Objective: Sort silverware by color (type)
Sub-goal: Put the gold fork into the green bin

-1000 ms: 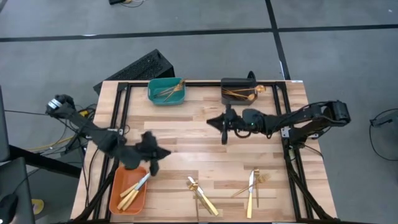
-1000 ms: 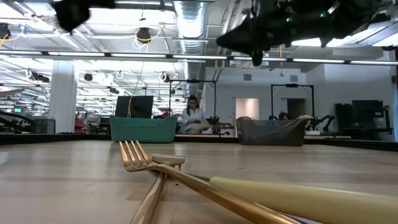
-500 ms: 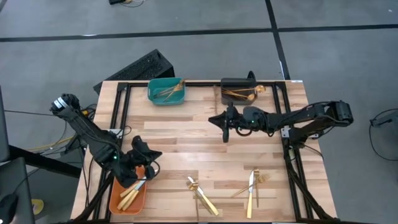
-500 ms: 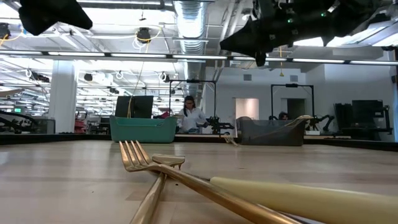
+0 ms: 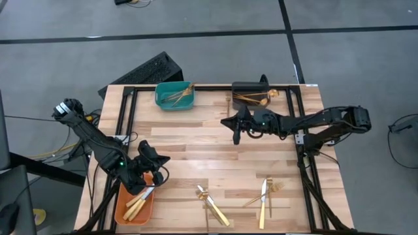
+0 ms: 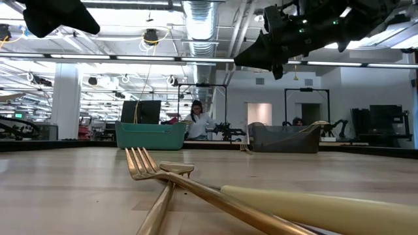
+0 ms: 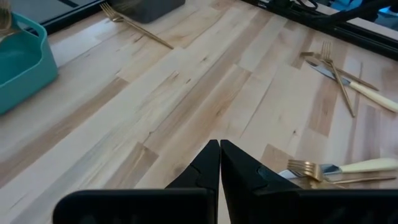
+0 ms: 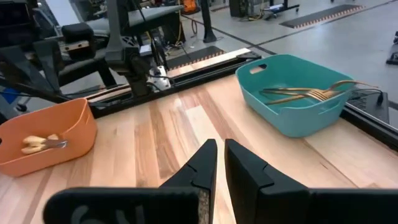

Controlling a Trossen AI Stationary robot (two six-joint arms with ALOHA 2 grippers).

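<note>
- Left gripper (image 5: 159, 175): above the upper rim of the orange plastic bin (image 5: 124, 213) at the table's near left corner; fingers pressed fully together, holding nothing.
- Right gripper (image 5: 236, 136): over mid-table, near the dark grey bin (image 5: 247, 87); fingers (image 8: 202, 163) nearly together with a thin slit between them, nothing gripped.
- Gold-coloured silverware: knives (image 5: 138, 198) in the orange bin; forks (image 8: 301, 93) in the teal plastic bin (image 8: 292, 121); further pieces in the dark grey bin.
- Unsorted silverware: two loose clusters (image 5: 212, 204) and (image 5: 264, 193) on the light wooden table (image 5: 196, 143) near its front edge.
</note>
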